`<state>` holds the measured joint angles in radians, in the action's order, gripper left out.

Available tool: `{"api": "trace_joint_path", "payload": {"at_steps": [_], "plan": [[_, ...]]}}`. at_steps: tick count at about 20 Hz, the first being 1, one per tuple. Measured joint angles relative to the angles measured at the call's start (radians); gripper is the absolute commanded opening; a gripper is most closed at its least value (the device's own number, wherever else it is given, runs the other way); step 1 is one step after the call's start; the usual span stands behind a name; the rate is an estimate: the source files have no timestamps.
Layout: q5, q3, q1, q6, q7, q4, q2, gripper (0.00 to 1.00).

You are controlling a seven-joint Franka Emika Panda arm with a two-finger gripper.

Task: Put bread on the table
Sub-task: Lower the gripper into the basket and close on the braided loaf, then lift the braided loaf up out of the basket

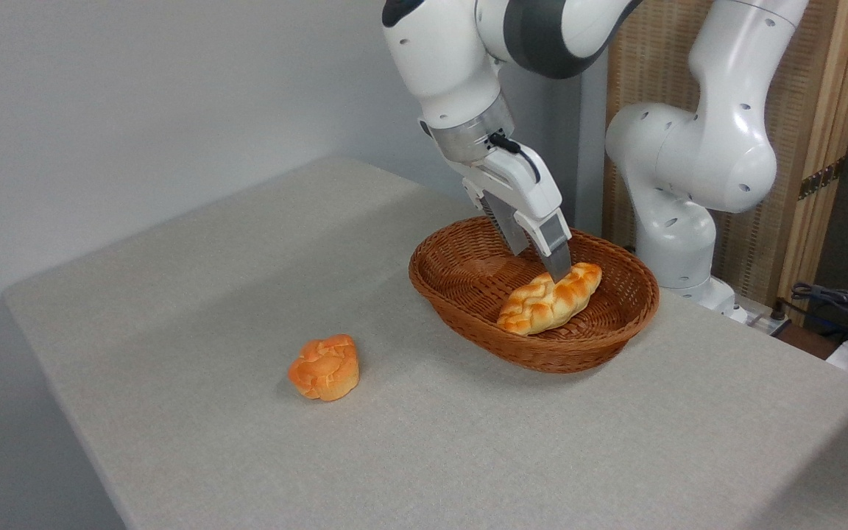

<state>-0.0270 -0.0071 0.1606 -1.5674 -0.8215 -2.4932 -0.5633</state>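
The bread, a golden braided loaf with pointed ends, lies slanted inside the brown wicker basket on the right half of the table. My gripper reaches down into the basket from above, over the loaf's upper back part. Its two fingers stand apart, so it is open. The nearer fingertip is at or just touching the top of the loaf near its right end. The other finger is behind it, above the basket floor. The loaf rests on the basket floor.
A small round orange bun sits on the cloth to the front left of the basket. The arm's white base stands behind the basket at the right. Cables lie off the table's far right edge.
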Motion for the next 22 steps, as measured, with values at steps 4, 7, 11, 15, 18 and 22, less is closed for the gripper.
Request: {"api": "trace_joint_path", "payload": {"at_steps": [4,7,11,15,18,22], "plan": [[-0.043,0.000,0.008,-0.003,-0.005,-0.021,0.000,1.00],[-0.059,0.000,0.008,-0.029,-0.006,-0.049,0.000,1.00],[-0.059,0.000,0.008,-0.056,-0.006,-0.072,0.000,1.00],[-0.059,0.000,0.007,-0.066,-0.006,-0.079,0.000,1.00],[-0.059,0.003,-0.005,-0.067,-0.006,-0.093,0.000,1.00],[-0.059,0.005,-0.024,-0.087,-0.006,-0.109,0.000,0.99]]}}
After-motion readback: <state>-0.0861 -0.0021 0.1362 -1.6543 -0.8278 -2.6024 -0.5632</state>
